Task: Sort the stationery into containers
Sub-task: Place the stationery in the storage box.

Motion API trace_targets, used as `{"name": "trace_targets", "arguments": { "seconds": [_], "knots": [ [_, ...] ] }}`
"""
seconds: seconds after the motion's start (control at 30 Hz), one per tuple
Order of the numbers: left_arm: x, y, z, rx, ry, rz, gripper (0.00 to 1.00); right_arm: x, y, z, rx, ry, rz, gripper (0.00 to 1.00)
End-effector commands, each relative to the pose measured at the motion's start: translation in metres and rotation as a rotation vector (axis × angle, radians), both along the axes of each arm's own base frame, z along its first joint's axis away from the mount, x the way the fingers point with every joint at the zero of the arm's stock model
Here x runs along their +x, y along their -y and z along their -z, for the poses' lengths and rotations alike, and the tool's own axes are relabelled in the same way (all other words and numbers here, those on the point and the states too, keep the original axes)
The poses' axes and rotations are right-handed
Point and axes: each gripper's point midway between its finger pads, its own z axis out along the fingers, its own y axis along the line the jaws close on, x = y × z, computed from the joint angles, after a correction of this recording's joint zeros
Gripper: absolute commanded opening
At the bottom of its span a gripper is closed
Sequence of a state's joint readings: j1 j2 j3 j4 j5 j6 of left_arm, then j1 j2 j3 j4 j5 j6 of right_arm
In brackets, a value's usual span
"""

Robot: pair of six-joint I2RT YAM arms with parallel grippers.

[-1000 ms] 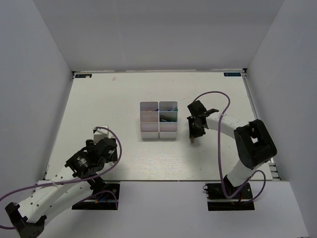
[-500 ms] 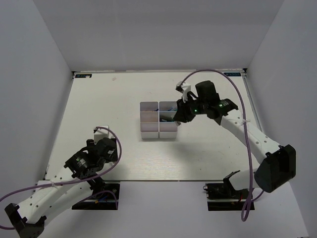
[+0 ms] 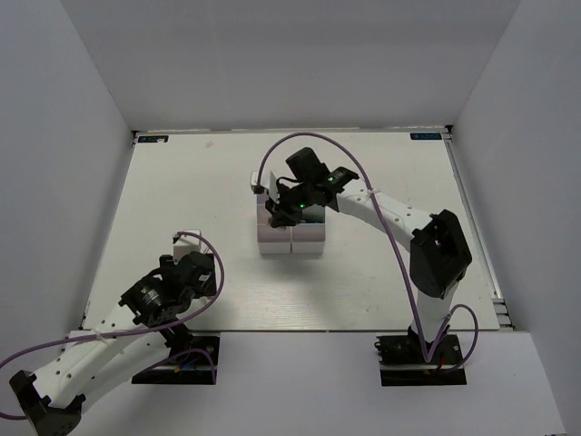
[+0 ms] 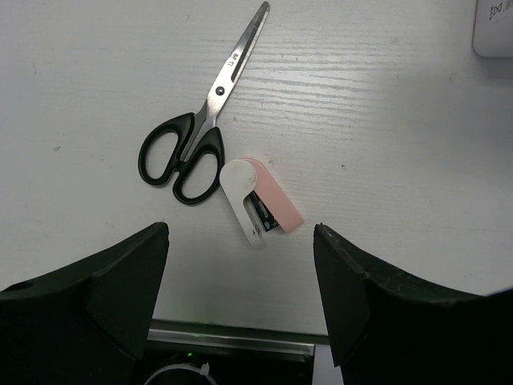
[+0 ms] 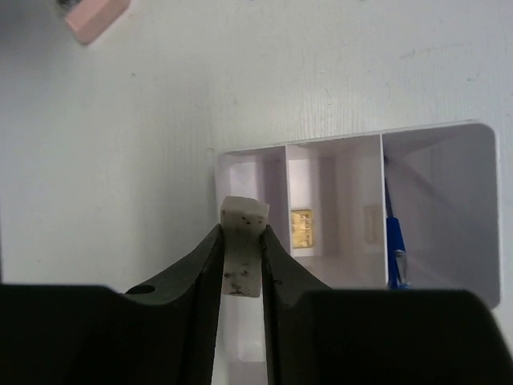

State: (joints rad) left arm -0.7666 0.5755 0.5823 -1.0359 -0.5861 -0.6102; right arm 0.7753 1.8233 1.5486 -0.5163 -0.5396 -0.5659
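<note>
My right gripper [image 3: 283,211] hangs over the left side of the white bins [image 3: 306,241]. In the right wrist view it [image 5: 242,249] is shut on a small grey-white block [image 5: 243,218] speckled with dark spots, held above the bins' left rim [image 5: 337,144]. One bin holds a tiny tan block [image 5: 301,227], another a blue pen [image 5: 394,241]. A pink piece [image 5: 94,18] lies on the table to the front left of the bins. My left gripper [image 3: 188,259] is open and empty near the front left; in its wrist view it [image 4: 240,273] hangs above a pink-and-white stapler [image 4: 258,202] and black-handled scissors [image 4: 200,136].
White walls enclose the table on three sides. The metal front edge of the table [image 4: 240,333] runs just below my left gripper. A corner of a white bin [image 4: 493,28] shows at the top right of the left wrist view.
My right arm has swung left from the table right of the bins to above their left side, carrying the small block. The left arm has not moved.
</note>
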Motion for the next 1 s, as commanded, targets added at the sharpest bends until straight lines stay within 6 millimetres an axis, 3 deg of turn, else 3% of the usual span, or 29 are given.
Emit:
{"name": "trace_targets", "arguments": {
  "seconds": [0.0,0.07,0.27,0.33,0.5,0.63,0.67,0.8,0.83,0.87,0.9,0.97],
  "knots": [
    [0.002,0.000,-0.001,-0.003,0.002,-0.007,0.83,0.031,-0.015,-0.024,0.028,0.189,0.028,0.00],
    [0.001,0.000,-0.001,0.000,-0.001,-0.006,0.83,0.045,-0.015,-0.015,-0.001,0.232,0.070,0.00],
    [0.001,0.000,-0.001,0.002,-0.004,-0.008,0.83,0.057,-0.017,0.002,-0.050,0.304,0.097,0.01],
    [0.001,0.000,0.001,0.003,-0.010,-0.011,0.83,0.057,-0.018,0.009,-0.063,0.298,0.092,0.08],
    [-0.002,0.001,0.005,0.000,-0.032,-0.016,0.83,0.051,-0.016,0.015,-0.086,0.289,0.075,0.45],
    [-0.003,0.001,0.007,-0.008,-0.052,-0.053,0.74,0.042,-0.016,0.005,-0.063,0.265,0.073,0.52],
    [-0.003,0.002,0.007,-0.012,-0.055,-0.056,0.68,0.041,-0.015,-0.005,-0.042,0.259,0.089,0.52],
    [-0.003,0.004,0.008,-0.018,-0.080,-0.094,0.46,0.030,-0.014,-0.027,0.019,0.217,0.119,0.44],
    [-0.007,0.000,0.011,-0.009,-0.099,-0.122,0.39,0.027,-0.012,-0.043,0.057,0.195,0.157,0.38],
    [-0.008,-0.001,0.010,-0.012,-0.105,-0.143,0.39,0.026,-0.010,-0.045,0.058,0.187,0.178,0.26],
    [-0.009,0.000,0.012,-0.035,-0.123,-0.206,0.34,0.032,-0.006,-0.046,0.055,0.189,0.228,0.01],
    [-0.015,-0.002,0.017,-0.034,-0.152,-0.252,0.31,0.032,0.007,-0.064,0.076,0.165,0.349,0.00]
  ]
}}
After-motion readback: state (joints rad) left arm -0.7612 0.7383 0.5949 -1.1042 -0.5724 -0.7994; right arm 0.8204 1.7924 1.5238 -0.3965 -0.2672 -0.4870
